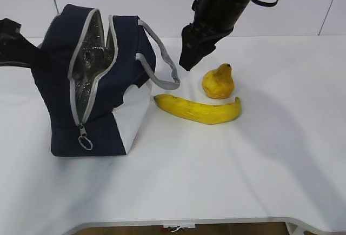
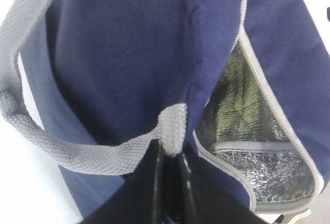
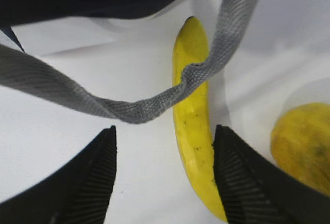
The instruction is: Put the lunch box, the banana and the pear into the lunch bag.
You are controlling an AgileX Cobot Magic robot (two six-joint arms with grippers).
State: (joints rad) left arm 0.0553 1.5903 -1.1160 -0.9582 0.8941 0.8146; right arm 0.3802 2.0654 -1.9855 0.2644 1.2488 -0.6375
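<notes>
The lunch bag [image 1: 97,84] stands unzipped on the left, its far handle [image 2: 172,126] pinched in the clenched left gripper [image 2: 172,157]. Right of it lie the banana [image 1: 199,109] and, behind, the pear [image 1: 218,82]. The right gripper [image 3: 164,175] hovers released above the banana; closing on it looks next. The lunch box isn't visible.

A grey webbing handle [image 3: 154,100] loops across the banana [image 1: 199,109], barring the right claw [image 3: 164,175]; white tabletop [image 1: 270,159] lies open beyond, and the lunch bag [image 1: 92,84] gapes unzipped.
</notes>
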